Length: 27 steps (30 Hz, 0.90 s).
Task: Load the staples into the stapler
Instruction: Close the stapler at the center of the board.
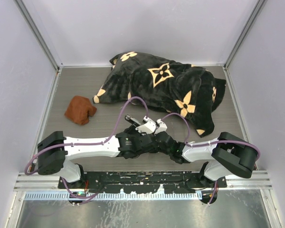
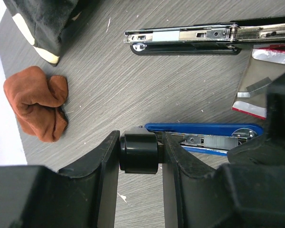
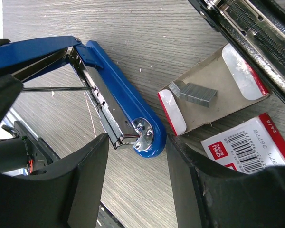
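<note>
The blue stapler (image 3: 128, 95) lies open on the table with its metal magazine exposed; it also shows in the left wrist view (image 2: 204, 129). My left gripper (image 2: 138, 142) is shut on the black end of the stapler's raised top arm. My right gripper (image 3: 137, 152) is open, with its fingers on either side of the stapler's front tip and not touching it. The staples box is open: its cardboard tray (image 3: 213, 111) holds a grey strip of staples (image 3: 194, 92), and its white and red sleeve (image 3: 249, 147) lies beside it. From above, both grippers (image 1: 149, 138) meet at the table's middle.
A second, black stapler (image 2: 180, 35) lies open just beyond the box, also in the right wrist view (image 3: 256, 33). A brown cloth (image 1: 80, 110) lies at the left. A black patterned blanket (image 1: 166, 85) covers the far part of the table.
</note>
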{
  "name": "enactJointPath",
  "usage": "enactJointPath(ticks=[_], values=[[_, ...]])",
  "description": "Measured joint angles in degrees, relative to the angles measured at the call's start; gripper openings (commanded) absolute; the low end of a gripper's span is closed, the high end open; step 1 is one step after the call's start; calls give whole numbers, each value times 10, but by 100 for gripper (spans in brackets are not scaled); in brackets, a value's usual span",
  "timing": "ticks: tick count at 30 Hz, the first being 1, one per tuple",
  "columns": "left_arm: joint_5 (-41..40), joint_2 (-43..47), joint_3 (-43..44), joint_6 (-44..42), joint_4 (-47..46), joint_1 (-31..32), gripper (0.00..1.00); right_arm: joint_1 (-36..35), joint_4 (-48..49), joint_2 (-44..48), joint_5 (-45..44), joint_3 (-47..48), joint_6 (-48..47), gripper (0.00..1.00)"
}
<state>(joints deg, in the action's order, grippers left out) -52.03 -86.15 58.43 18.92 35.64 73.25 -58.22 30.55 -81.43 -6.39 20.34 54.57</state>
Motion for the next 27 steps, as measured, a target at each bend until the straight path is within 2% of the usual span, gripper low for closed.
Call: enactJointPath(ticks=[7,16,20,27], values=[[-31,-63,40,19,46,27,19,0,0,0,0,0,0,56],[-32,-75,50,32,58,31,42,0,-2,13,-12,-9,-3,57],[10,-75,50,55,38,34,49,0,-20,43,-25,-17,-7,58],[71,-75,39,75,6,37,54,2,-54,122,-68,-51,-21,59]])
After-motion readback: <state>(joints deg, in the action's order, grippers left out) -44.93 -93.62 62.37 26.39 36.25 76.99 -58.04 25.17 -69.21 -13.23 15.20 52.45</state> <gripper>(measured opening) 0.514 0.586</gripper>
